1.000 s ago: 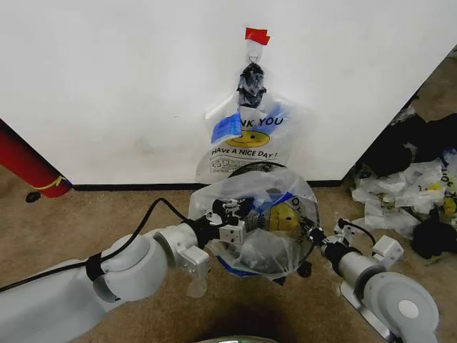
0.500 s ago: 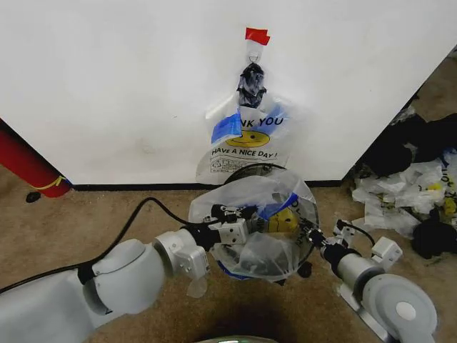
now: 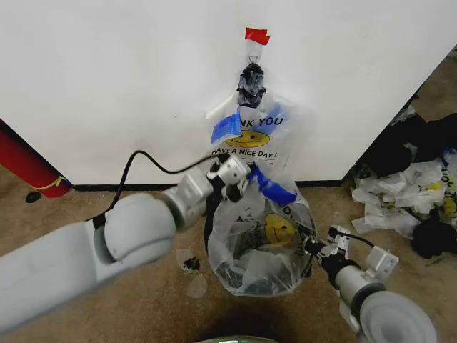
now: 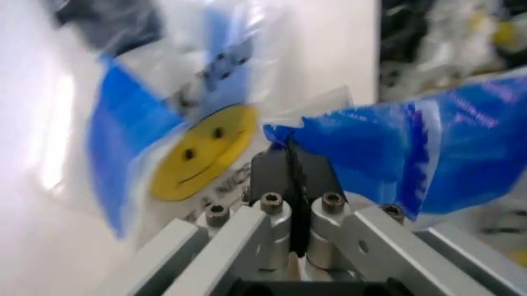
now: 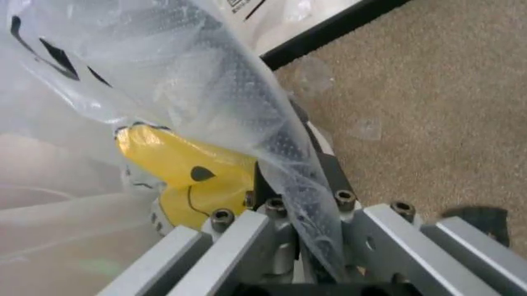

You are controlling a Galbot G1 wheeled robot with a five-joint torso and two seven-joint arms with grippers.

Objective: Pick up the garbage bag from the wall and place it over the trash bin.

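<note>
My left end effector (image 3: pixel 230 174) has swung up and back toward the wall (image 3: pixel 107 86) in the last half second, carrying the blue-taped edge of the garbage bag (image 3: pixel 260 236) with it; a moment ago that edge sat low over the middle of the trash bin (image 3: pixel 307 236), and now it is stretched high along the far side, just below the second smiley bag (image 3: pixel 246 146) that hangs on the wall from its red tape (image 3: pixel 256 35). In the left wrist view the fingers (image 4: pixel 276 176) are clamped flat on the blue-patched plastic (image 4: pixel 387 154), so that grasp holds. My right end effector (image 3: pixel 314 246) sits at the bin's near right side, clenched on the opposite edge; the right wrist view shows the film (image 5: pixel 272 142) pinched between its fingers, with the yellow smiley just behind. Where the bag was a crumpled dome over the bin, its mouth is now pulled open between my two holds, and the body hangs down inside. I judge the mouth is being spread wide enough to go over the rim, but it is not yet seated around it, so the placing is unfinished. The thin film is taut and could tear or slip.
</note>
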